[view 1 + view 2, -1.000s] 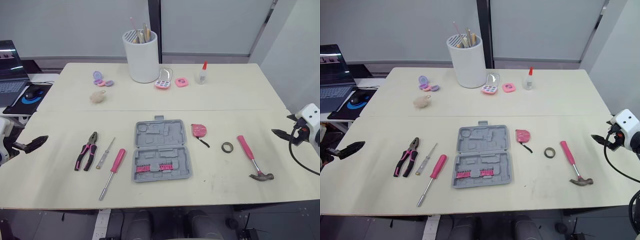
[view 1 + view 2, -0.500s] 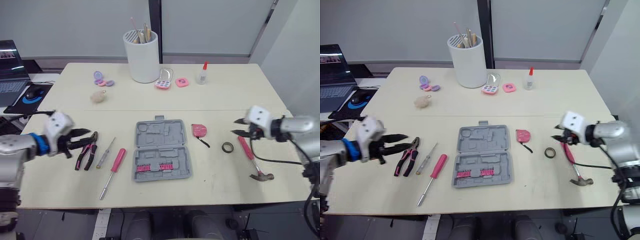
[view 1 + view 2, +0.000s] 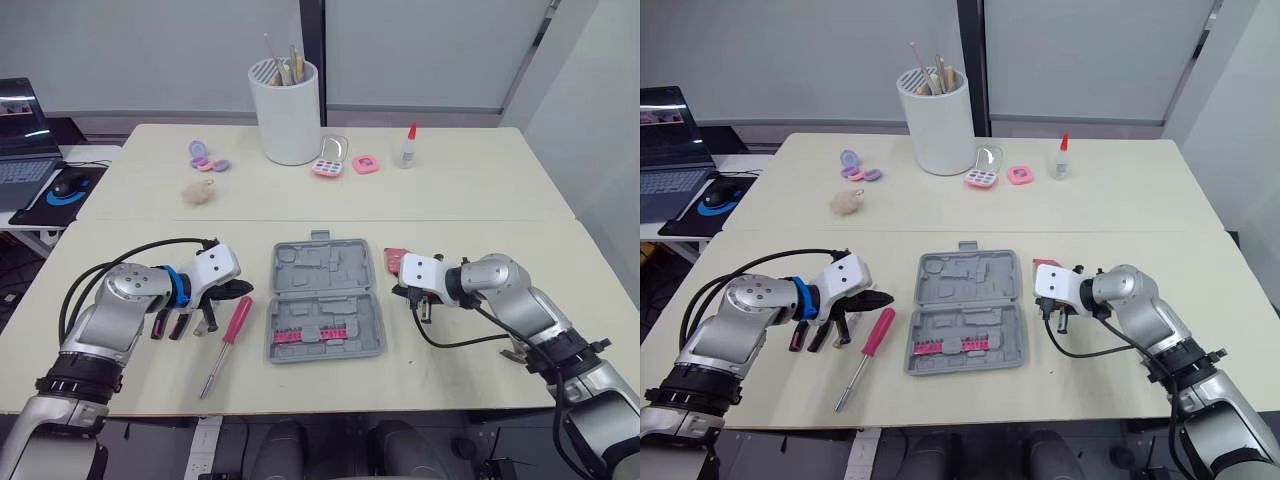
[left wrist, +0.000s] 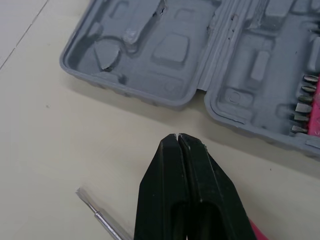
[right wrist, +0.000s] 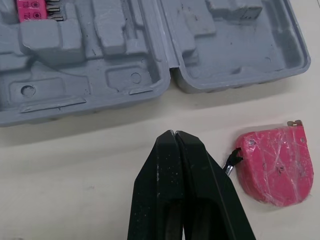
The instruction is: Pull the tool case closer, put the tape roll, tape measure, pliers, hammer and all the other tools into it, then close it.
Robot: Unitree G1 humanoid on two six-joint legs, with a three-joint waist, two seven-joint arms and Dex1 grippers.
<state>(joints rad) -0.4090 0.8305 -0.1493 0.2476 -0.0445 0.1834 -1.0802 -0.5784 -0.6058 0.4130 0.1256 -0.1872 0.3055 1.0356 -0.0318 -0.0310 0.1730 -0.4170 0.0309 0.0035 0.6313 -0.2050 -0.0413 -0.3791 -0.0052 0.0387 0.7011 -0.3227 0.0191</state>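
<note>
The tool case [image 3: 322, 300] lies open and flat on the table [image 3: 460, 195], between the two grippers. Its moulded halves are bare except for a pink strip of bits [image 3: 308, 333] in the half nearer the robot. The left gripper [image 4: 178, 136] has its black fingers pressed together on nothing, tips aimed at the case's side near the hinge and just short of it. A pink-handled screwdriver [image 3: 236, 320] lies just beside those tips, a thin screwdriver [image 4: 97, 211] is close by, and the pliers [image 3: 798, 338] lie back under its wrist. The right gripper [image 5: 175, 133] is likewise pinched tight and empty, pointing at the case's opposite side, with the pink tape measure [image 5: 275, 167] just beside its fingers, clear of the case.
</note>
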